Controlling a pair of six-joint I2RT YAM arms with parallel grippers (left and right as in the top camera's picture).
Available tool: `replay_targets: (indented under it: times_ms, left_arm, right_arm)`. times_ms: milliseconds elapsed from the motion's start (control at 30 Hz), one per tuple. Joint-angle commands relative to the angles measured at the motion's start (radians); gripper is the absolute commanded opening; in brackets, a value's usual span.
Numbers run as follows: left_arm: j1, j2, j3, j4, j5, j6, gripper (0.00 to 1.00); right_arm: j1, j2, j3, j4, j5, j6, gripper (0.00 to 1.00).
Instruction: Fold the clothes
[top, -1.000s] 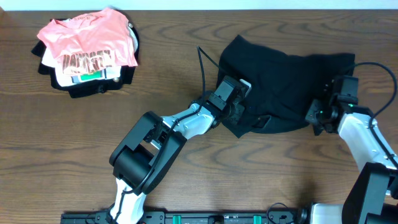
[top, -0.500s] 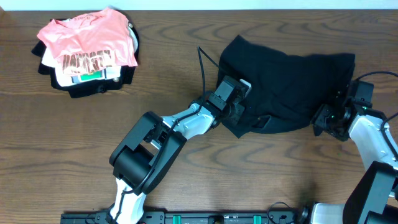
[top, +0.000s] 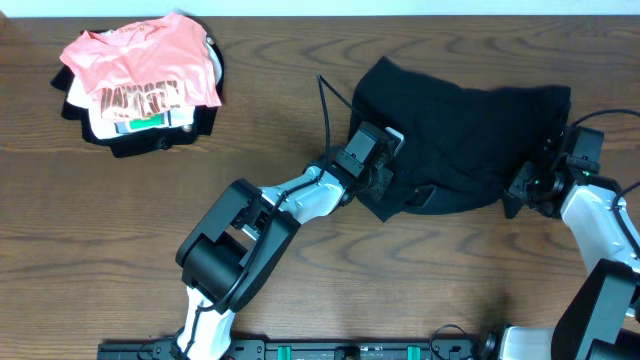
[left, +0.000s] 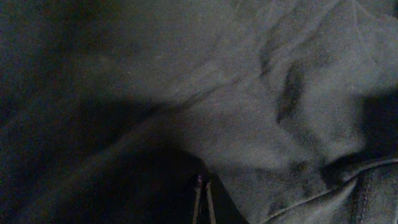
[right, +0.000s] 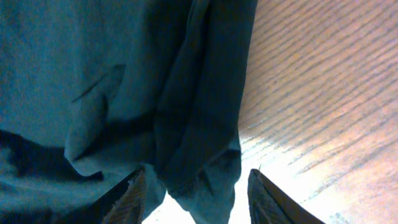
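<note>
One limp black garment (top: 470, 130) (wrinkly).

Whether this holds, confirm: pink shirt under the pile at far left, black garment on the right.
No. The overhead view shows the pink shirt on top of the pile at far left; the black garment is on the right.

We are seeing a pink shirt (top: 140, 55) lying atop a white garment (top: 100, 124) and black cloth (top: 140, 148), upper left on the table (top: 280, 80).
</note>
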Motion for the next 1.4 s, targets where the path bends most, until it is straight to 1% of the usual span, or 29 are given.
replay_targets:
  times_ms: [0,267,333,367,533,567,600,633,700,767,800,1100,1133,1167,1267,1367]
  left_arm:
    - [-0.001,0.042,0.005,-0.012,-0.02,-0.009,0.06]
    - [-0.001,0.042,0.005,-0.013,-0.02,-0.009,0.06]
    - [-0.001,0.042,0.005,-0.013,-0.02,-0.009,0.06]
    - [-0.001,0.042,0.005,-0.013,-0.02,-0.009,0.06]
    - [-0.001,0.042,0.005,-0.013,-0.02,-0.009,0.06]
    - [-0.001,0.042,0.005,-0.013,-0.02,-0.009,0.06]
    - [-0.001,0.042,0.005,-0.013,-0.02,-0.009,0.06]
    - [-0.001,0.042,0.005,-0.013,-0.02,-0.009,0.06]
    - [-0.001,0.042,0.005,-0.013,-0.02,-0.009,0.06]
    - [-0.001,0.042,0.005,-0.013,-0.02,-0.009,0.06]
    - [-0.001,0.042,0.005,-0.013,-0.02,-0.009,0.06]
    - [-0.001,0.042,0.005,-0.013,-0.02,-0.009,0.06]
    - [-0.001,0.042,0.005,-0.013,-0.02,-0.009,0.07]
    - [-0.001,0.042,0.005,-0.014,-0.02,-0.009,0.06]
    - [-0.001,0.042,0.005,-0.017,-0.02,-0.009,0.06]
    - [-0.001,0.042,0.005,-0.021,-0.02,-0.009,0.06]
  right_arm:
    - [-0.005,0.028,0.014,0.009,-0.022,-0.002,0.49]
    - [-0.005,0.134,0.014,0.054,-0.068,-0.002,0.43]
    - [-0.006,0.137,0.014,0.058,-0.067,-0.004,0.35]
    - [-0.006,0.137,0.014,0.061,-0.068,-0.011,0.33]
    - [-0.008,0.136,0.015,0.075,-0.067,-0.021,0.31]
    - [-0.01,0.135,0.016,0.076,-0.067,-0.022,0.29]
    - [-0.013,0.134,0.019,0.076,-0.067,-0.029,0.22]
    - [-0.016,0.133,0.022,0.074,-0.067,-0.037,0.18]
    - [-0.029,0.126,0.031,0.066,-0.067,-0.052,0.11]
    - [-0.048,0.112,0.039,0.053,-0.067,-0.052,0.02]
    - [-0.061,0.102,0.044,0.043,-0.067,-0.052,0.01]
    - [-0.174,0.003,0.054,-0.016,-0.066,-0.051,0.02]
    - [-0.194,-0.008,0.054,-0.023,-0.066,-0.051,0.06]
    - [-0.207,-0.014,0.054,-0.025,-0.065,-0.051,0.07]
    - [-0.247,-0.02,0.054,-0.026,-0.064,-0.051,0.16]
    - [-0.288,-0.02,0.053,-0.025,-0.063,-0.05,0.19]
